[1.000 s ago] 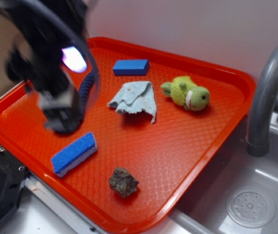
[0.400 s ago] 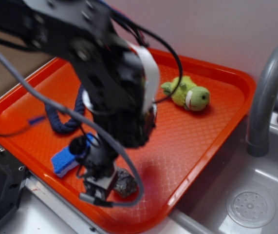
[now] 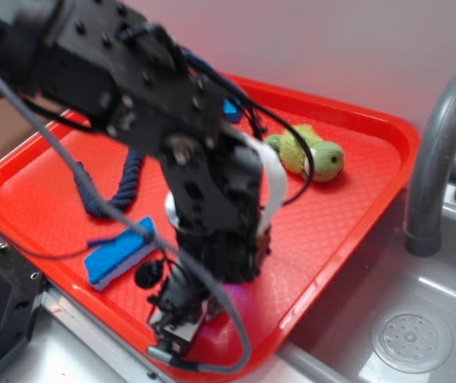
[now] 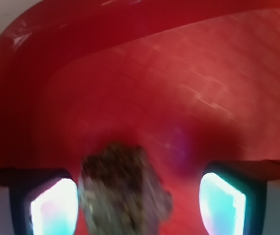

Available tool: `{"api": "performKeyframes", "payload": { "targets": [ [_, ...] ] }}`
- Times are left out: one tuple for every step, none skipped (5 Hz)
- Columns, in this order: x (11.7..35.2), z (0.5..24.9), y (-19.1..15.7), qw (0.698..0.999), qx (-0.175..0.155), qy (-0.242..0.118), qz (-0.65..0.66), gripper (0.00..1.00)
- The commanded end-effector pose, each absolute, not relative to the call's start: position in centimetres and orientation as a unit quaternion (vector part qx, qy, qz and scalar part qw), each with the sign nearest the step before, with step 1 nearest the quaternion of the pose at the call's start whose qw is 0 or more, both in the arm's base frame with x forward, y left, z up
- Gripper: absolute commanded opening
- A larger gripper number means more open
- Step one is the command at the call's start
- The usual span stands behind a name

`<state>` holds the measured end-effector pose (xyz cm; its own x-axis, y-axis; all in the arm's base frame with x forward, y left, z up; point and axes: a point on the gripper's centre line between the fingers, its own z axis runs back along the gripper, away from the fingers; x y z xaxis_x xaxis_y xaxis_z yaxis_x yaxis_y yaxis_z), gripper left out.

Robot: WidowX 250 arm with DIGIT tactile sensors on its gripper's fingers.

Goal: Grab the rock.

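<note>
Down low in the exterior view, black arm over the near edge of the red tray (image 3: 355, 128), claw (image 3: 181, 331) close to the rim; rock hidden beneath it. Blue sponge (image 3: 120, 254) just beside, green plush toy (image 3: 307, 153) well apart toward the far side. Closer in, from the wrist: claw (image 4: 137, 203) spread wide, rough, lumpy rock (image 4: 122, 193) between the pads (image 4: 54, 208), nearer the left one. Textured tray floor ahead, curved rim beyond.

I'm working at what looks like a kitchen sink setup: a grey faucet (image 3: 439, 159) arches at the right edge of the frame, over a grey basin with a round drain (image 3: 411, 341) at lower right. A red serving tray (image 3: 355, 159) fills the middle, against a plain pale wall.
</note>
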<state>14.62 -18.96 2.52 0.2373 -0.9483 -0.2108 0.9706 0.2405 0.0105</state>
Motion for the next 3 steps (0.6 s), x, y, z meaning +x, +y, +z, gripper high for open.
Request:
{"api": "performKeyframes", "payload": {
  "targets": [
    [12.2,1.9,-18.0,0.788,0.060,0.076,-0.608,0.00],
    [12.4,2.7,-17.4,0.805,0.065,0.076,-0.586,0.00],
    [13.1,5.0,-16.8,0.857,0.088,0.066,-0.503,0.00]
  ]
}}
